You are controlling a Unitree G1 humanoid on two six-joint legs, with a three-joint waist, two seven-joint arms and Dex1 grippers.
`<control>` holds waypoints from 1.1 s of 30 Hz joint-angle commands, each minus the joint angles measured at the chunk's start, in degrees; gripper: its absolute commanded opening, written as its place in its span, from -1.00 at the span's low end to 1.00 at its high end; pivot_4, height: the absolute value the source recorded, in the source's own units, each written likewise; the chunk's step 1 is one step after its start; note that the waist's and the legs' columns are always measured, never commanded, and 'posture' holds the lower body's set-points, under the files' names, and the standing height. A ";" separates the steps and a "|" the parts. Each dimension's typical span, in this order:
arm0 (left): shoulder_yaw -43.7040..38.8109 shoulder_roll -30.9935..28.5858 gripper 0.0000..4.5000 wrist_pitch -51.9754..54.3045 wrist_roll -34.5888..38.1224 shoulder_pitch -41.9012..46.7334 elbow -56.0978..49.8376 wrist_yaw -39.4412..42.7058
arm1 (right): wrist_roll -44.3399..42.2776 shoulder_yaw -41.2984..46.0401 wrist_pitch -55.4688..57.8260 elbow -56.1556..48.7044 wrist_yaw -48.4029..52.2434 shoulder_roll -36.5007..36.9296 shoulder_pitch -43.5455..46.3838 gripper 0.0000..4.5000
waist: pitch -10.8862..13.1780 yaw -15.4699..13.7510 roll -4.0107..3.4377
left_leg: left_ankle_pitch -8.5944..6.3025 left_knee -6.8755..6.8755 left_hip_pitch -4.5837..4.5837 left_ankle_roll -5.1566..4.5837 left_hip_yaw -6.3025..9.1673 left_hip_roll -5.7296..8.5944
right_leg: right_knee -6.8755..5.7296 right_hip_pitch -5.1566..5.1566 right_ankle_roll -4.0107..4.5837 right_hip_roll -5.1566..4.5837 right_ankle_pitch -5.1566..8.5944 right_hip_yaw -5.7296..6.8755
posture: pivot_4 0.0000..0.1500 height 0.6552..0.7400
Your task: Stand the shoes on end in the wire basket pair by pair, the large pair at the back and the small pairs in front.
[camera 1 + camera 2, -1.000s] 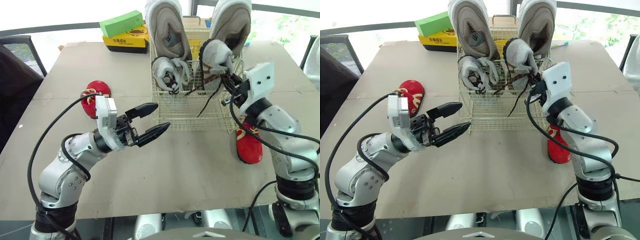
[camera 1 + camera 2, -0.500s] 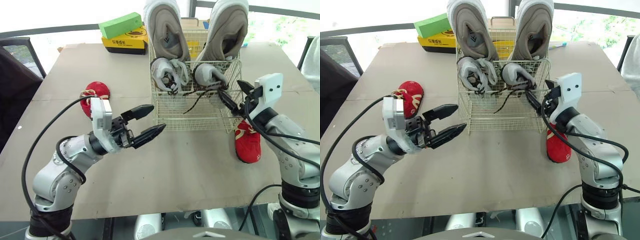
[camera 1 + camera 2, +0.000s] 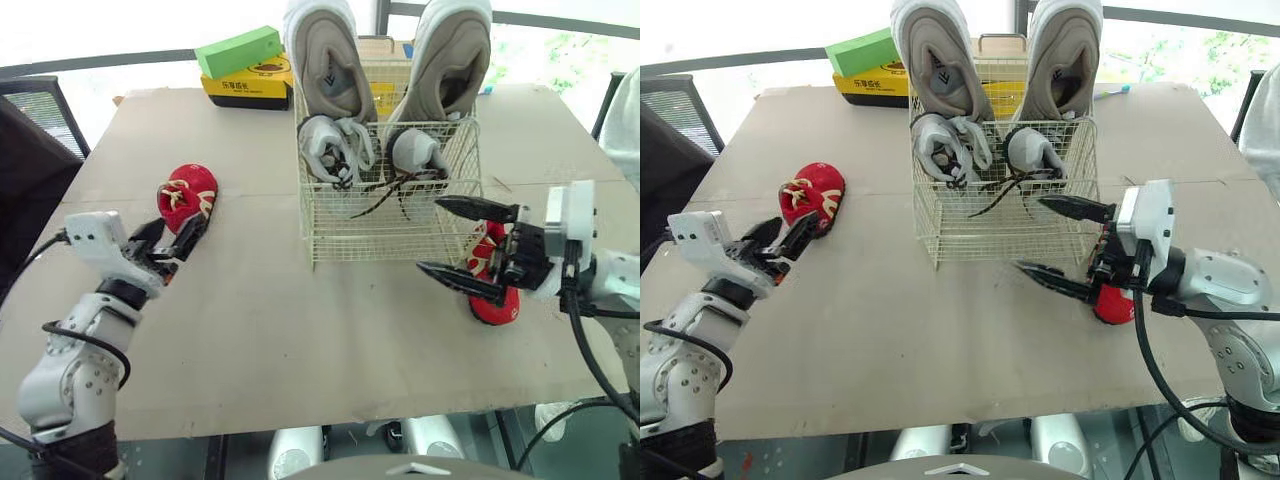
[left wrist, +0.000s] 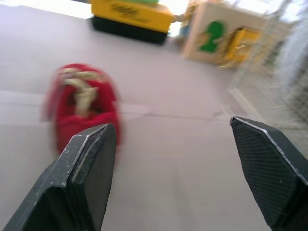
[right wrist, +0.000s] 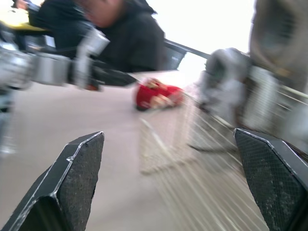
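The wire basket [image 3: 400, 215] stands mid-table. Two large beige shoes [image 3: 330, 60] [image 3: 455, 55] stand on end at its back, and two small grey shoes [image 3: 330, 150] [image 3: 418, 152] stand in front of them with black laces hanging. One small red shoe [image 3: 188, 195] lies on the table to the left, another red shoe [image 3: 497, 295] lies right of the basket. My left gripper [image 3: 178, 232] is open just short of the left red shoe [image 4: 84, 103]. My right gripper [image 3: 432, 236] is open and empty at the basket's front right corner, partly covering the right red shoe.
A green box [image 3: 240, 47] lies on a yellow box [image 3: 250, 82] at the back left of the table. A black chair [image 3: 30, 110] stands off the left edge. A person in dark clothes [image 5: 120, 33] sits beyond the table in the right wrist view.
My right gripper has let go of the right grey shoe, which now stands in the basket, and has drawn back open to the front right. My left arm has swung left to the red shoe.
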State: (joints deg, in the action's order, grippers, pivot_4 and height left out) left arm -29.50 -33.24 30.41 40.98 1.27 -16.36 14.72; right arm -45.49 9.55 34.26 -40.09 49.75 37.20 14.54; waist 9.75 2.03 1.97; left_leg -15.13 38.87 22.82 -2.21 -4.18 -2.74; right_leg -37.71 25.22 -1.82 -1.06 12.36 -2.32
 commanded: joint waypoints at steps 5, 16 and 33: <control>7.77 0.86 0.83 1.67 -10.50 8.02 6.14 -6.38 | -2.62 -2.40 -1.50 -2.15 0.23 0.12 -0.46 0.85 | -0.01 -1.33 0.03 | -0.05 -0.01 0.14 -0.07 -0.06 0.16 | 0.14 0.01 0.00 -0.23 -0.01 0.01 | 1.00 1.00; 12.94 2.87 -0.17 -20.59 -22.73 20.34 39.01 3.22 | 1.34 -8.41 -1.22 -3.46 -6.28 -1.53 0.93 0.87 | -0.08 -1.93 0.09 | -0.04 0.00 0.07 -0.06 0.04 0.23 | 0.01 -0.02 0.01 -0.34 -0.02 0.21 | 1.00 1.00; 6.44 1.08 -0.75 -36.41 -13.56 2.35 -9.03 19.91 | 7.14 -12.14 2.66 11.75 -0.49 5.16 30.95 0.87 | -0.05 -0.65 0.10 | -0.03 0.09 0.75 -0.06 0.23 0.24 | 0.09 0.43 0.03 -0.93 -0.05 0.67 | 1.00 1.00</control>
State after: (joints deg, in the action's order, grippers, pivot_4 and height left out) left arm -19.84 -30.06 -3.35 25.40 4.26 -23.16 30.69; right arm -37.36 -2.76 36.22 -30.53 46.61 42.21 42.19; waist 9.69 1.38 2.07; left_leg -15.15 38.95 23.56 -2.28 -3.93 -2.52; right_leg -37.61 25.64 -1.79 -1.95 12.32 -1.62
